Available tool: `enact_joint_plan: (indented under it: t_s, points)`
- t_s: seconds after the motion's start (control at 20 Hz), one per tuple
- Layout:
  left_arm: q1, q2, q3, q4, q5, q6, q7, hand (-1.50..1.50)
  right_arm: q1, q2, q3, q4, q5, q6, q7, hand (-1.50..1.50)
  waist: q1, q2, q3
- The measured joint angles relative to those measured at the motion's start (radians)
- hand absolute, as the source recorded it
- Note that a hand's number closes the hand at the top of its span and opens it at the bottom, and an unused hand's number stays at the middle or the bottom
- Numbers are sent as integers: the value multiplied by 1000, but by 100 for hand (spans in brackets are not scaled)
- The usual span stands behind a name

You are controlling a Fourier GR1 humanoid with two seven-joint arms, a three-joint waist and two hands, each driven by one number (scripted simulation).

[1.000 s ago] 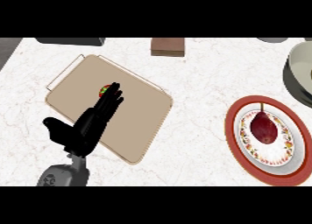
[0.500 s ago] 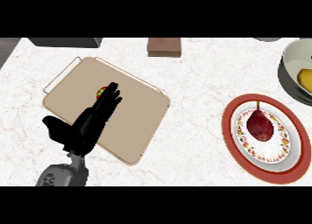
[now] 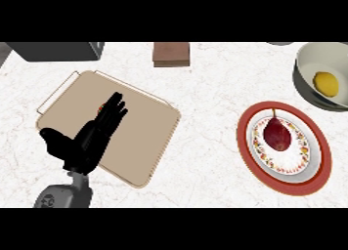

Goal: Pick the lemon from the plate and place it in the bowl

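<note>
The yellow lemon (image 3: 325, 83) lies inside the pale bowl (image 3: 307, 58) at the right edge of the head view. Below it stands a red-rimmed plate (image 3: 246, 132) with a dark red pear-shaped fruit (image 3: 277, 135) on it. My left hand (image 3: 90, 139) rests open over a tan cutting board (image 3: 144, 132) on the left, fingers straight and pointing up-right. A small red and green object (image 3: 102, 108) peeks out beside its fingers. Only a fingertip of my right hand shows in this view.
A brown block (image 3: 170, 52) sits at the top centre and a dark grey box (image 3: 55, 50) at the top left. White marble counter (image 3: 206, 97) lies between the board and the plate.
The view has shifted, bringing the bowl with the lemon further into the picture at the right. The left hand has kept its place on the board.
</note>
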Motion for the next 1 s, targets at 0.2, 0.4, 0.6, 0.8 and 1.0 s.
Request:
enact_joint_plan:
  t_s: [0.2, 0.4, 0.6, 0.8, 1.0]
  points:
    - [8, 0, 14, 1, -1, 15, 3, 0, 100, 87, -17, -171, -93, 84, -59, -150, -28, -11, -2]
    - [36, 18, 42, 1, 10, 9, -13, 0, 216, 183, -10, -362, -148, 151, -83, -150, -57, -23, -5]
    - [50, 30, 58, -4, 14, 9, -13, 0, 376, 289, 11, -544, -175, 214, -121, 150, -85, -31, -6]
    - [72, 36, 69, -16, 20, 11, -14, 0, 563, 406, 31, -704, -196, 277, -167, 150, -108, -35, -7]
    - [80, 33, 66, -20, 16, 14, -19, 0, 774, 478, 69, -813, -240, 336, -215, 150, -115, -30, -6]
